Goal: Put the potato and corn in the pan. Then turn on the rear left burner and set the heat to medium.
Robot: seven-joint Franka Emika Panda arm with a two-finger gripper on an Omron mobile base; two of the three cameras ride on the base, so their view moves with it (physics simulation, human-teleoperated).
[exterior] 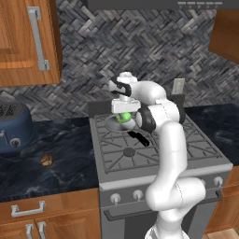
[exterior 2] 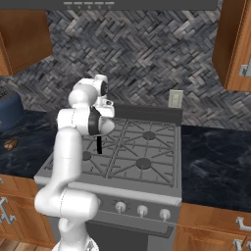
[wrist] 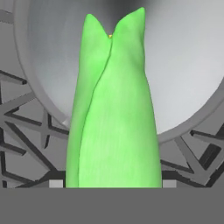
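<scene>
I have the tool [exterior: 124,112] clamped on the corn [wrist: 113,118], hanging over the pan [exterior: 113,123], which sits on the stove's rear left grate. In the hand view the cob's long axis lies across the view, its split husk tip pointing to the top of the picture, over the pan's bare floor, near the rim. My worry: released lying flat, it could tip against that rim and roll out onto the grate [wrist: 26,131]. Farther left, the potato [exterior: 46,160] lies on the dark worktop [exterior: 60,172], well apart from the stove, not yet fetched.
</scene>
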